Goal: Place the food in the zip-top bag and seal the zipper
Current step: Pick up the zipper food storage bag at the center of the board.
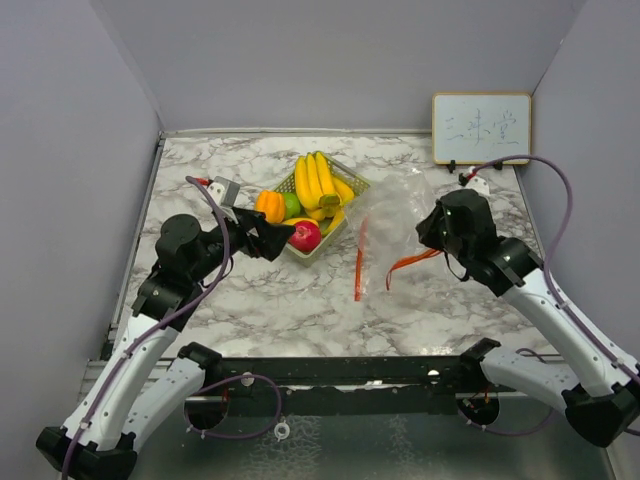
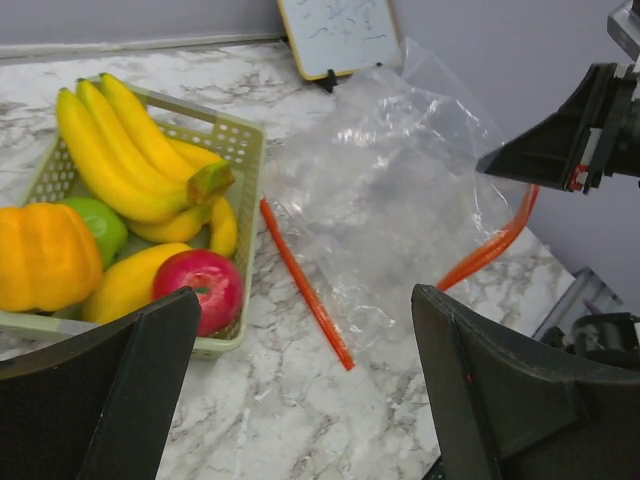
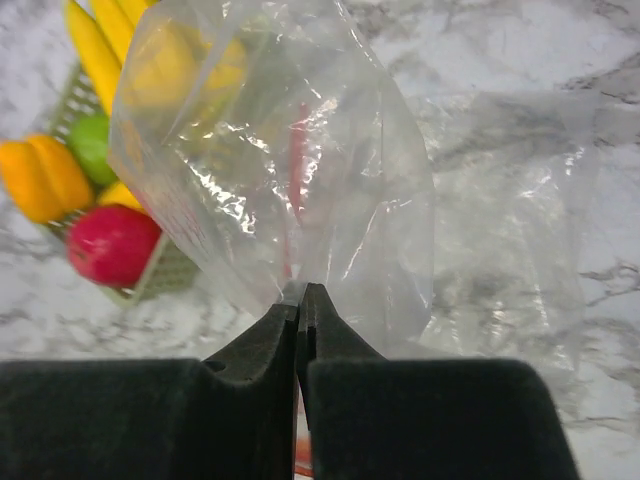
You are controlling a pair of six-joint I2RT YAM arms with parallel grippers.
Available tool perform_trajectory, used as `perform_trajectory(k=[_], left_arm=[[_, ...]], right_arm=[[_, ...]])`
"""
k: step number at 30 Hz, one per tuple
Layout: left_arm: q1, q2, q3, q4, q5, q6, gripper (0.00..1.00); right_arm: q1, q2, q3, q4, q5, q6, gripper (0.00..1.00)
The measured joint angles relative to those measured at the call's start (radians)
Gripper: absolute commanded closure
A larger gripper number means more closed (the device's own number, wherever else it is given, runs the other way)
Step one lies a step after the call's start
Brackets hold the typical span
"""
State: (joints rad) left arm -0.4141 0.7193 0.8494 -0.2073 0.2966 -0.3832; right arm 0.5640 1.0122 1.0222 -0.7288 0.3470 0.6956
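- marble table (image 1: 280, 300), grey walls, small whiteboard (image 1: 481, 127) propped at the back right. where's the food?
- all of it in the pale green basket (image 1: 355, 183), back centre of the table. bananas (image 1: 315, 180) lie across the top, the lime (image 1: 291, 204) and orange fruit (image 1: 270, 206) sit on its left side, and the red apple (image 1: 305, 236) is at the near corner.
- and the bag?
- zip-top bag (image 1: 395, 215), clear and crumpled, just right of the basket. one orange-red zipper strip (image 1: 359, 262) lies flat on the marble between basket and bag. the second strip (image 1: 410, 262) curves up off the table toward my right side.
- right gripper?
- right gripper (image 3: 300, 290) — my fingers are pressed together with a fold of the bag's plastic pinched at the tips. the film balloons up in front of my wrist camera and the fruit shows blurred through it.
- left?
- left gripper (image 1: 275, 240) — my fingers are wide apart with nothing between them. it hovers at the basket's near-left side, tips pointing across toward the bag, high above the apple. i'm not touching the basket.
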Motion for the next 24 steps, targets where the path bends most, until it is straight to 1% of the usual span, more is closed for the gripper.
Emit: perform_trajectory(k=[6, 7, 9, 10, 13, 18, 20, 24], left_arm=[[0.000, -0.018, -0.121, 0.146, 0.138, -0.142, 0.11], [0.000, -0.018, -0.131, 0.164, 0.153, -0.160, 0.10], [0.000, -0.021, -0.152, 0.214, 0.183, -0.199, 0.02], [0.000, -0.024, -0.161, 0.237, 0.191, -0.214, 0.01], [-0.001, -0.042, -0.201, 0.321, 0.201, -0.257, 0.01], [-0.008, -0.067, -0.355, 0.557, 0.196, -0.332, 0.01], [-0.023, -0.044, -0.389, 0.639, 0.192, -0.351, 0.01], [-0.077, 0.039, -0.400, 0.769, 0.164, -0.367, 0.01]], right_arm=[[0.000, -0.093, 0.003, 0.101, 0.027, 0.177, 0.98], [0.000, -0.103, 0.004, 0.113, 0.038, 0.207, 0.98], [0.000, -0.118, 0.006, 0.126, 0.055, 0.244, 0.98], [0.000, -0.131, 0.007, 0.138, 0.065, 0.270, 0.98], [0.000, -0.163, 0.007, 0.168, 0.074, 0.341, 0.98], [0.000, -0.182, 0.003, 0.249, 0.041, 0.480, 0.98], [0.000, -0.168, 0.001, 0.284, 0.015, 0.532, 0.98], [0.000, -0.127, -0.030, 0.375, -0.049, 0.628, 0.98]])
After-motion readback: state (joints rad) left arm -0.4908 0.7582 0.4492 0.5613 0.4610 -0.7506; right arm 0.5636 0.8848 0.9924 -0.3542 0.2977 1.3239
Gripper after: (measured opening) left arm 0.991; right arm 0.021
